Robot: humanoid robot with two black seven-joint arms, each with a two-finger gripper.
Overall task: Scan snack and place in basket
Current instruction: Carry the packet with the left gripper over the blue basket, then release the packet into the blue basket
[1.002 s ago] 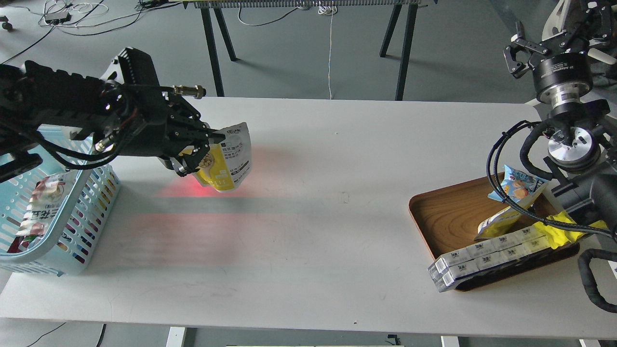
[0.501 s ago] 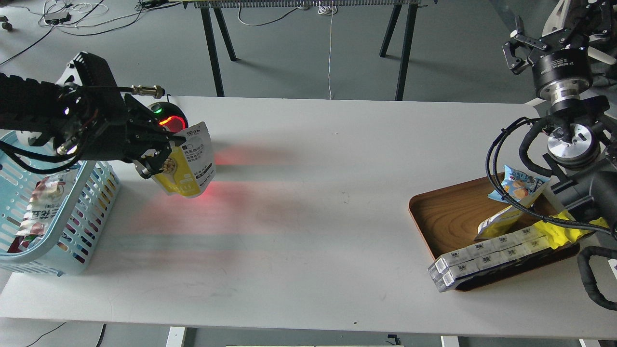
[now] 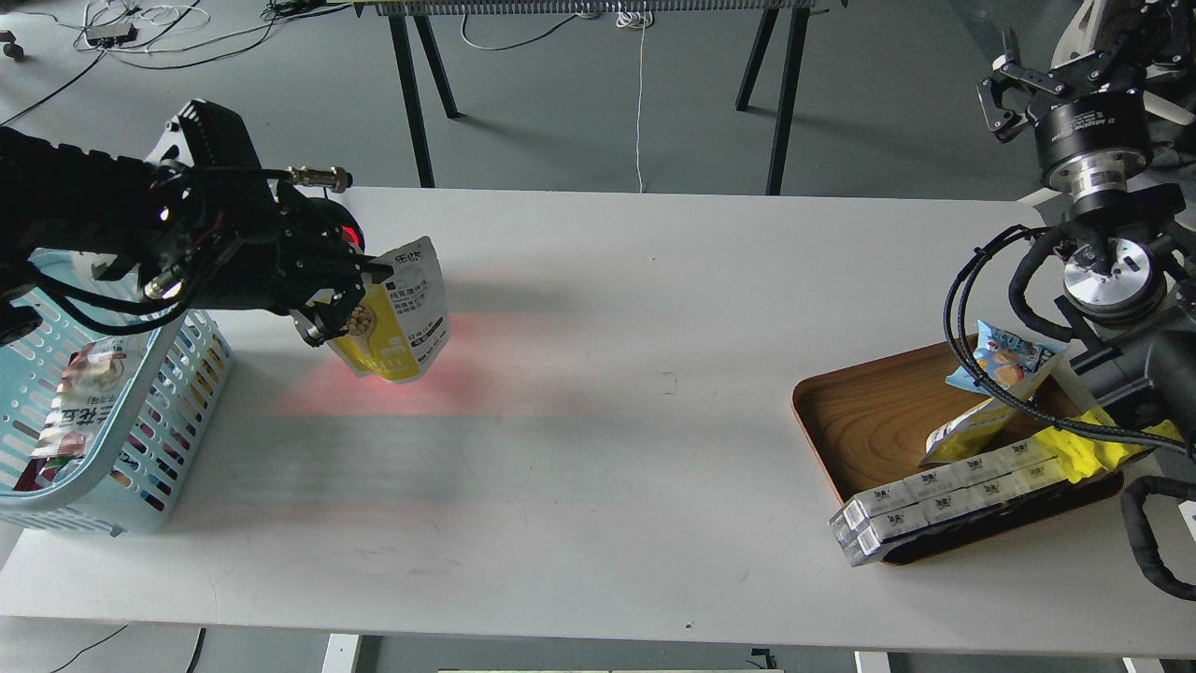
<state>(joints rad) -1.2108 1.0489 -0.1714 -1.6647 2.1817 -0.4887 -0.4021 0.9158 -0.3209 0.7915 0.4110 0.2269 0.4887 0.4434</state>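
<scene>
My left gripper (image 3: 360, 285) is shut on the snack (image 3: 397, 318), a small pouch with a yellow front and a white back with dark print. It hangs above the table, just right of the light blue basket (image 3: 177, 411), in a red glow on the tabletop. The scanner (image 3: 348, 234) shows only as a dark dome with a red light behind the gripper. My right gripper (image 3: 1014, 79) is raised at the far right, above the tray, open and empty.
A brown wood-grain tray (image 3: 869, 421) at the right holds a blue biscuit bag (image 3: 1004, 360), yellow wrappers (image 3: 1089, 449) and a long white box (image 3: 934, 505). The basket holds a red-and-white packet (image 3: 79, 397). Black table legs stand behind the table.
My left gripper and the snack swung left toward the scanner and basket, then came back a little to the right, now covering most of the scanner. The right arm barely moved.
</scene>
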